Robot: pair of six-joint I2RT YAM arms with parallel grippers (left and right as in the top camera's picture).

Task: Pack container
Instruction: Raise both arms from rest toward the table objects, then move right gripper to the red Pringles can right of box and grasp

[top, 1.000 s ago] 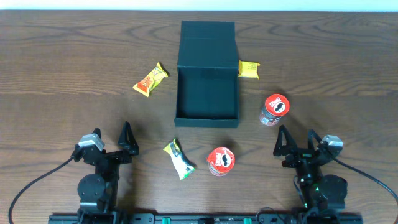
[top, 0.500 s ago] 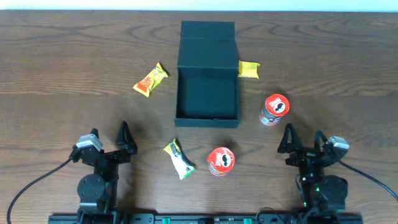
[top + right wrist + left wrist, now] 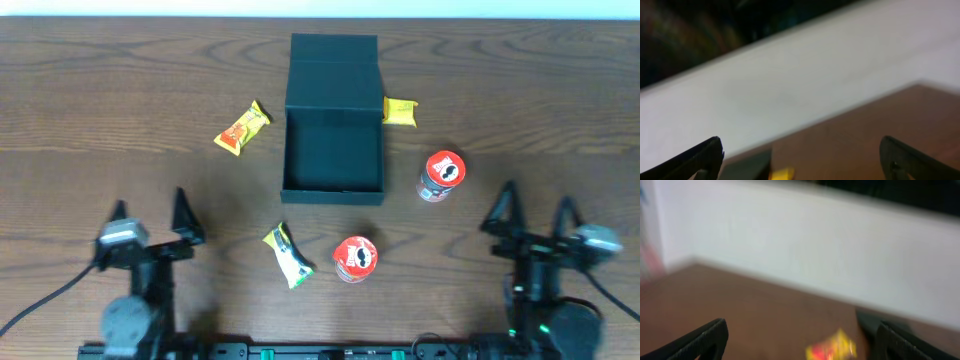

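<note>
Left gripper (image 3: 150, 208) hangs at the near edge, jaws spread wide, nothing between them. Right gripper (image 3: 538, 203) is just as wide and just as empty. Both wrist views are smeared with blur. Out ahead, mid-table, sits the container (image 3: 333, 155), dark teal, open and empty, its flap lid (image 3: 333, 62) laid back on the far side. It looks rigid, matte and probably light, so a nudge may slide it. Best hold: pinch a side wall over the rim, and take the lid by its free far edge. A red chip can (image 3: 445, 175) stands near its right wall.
</note>
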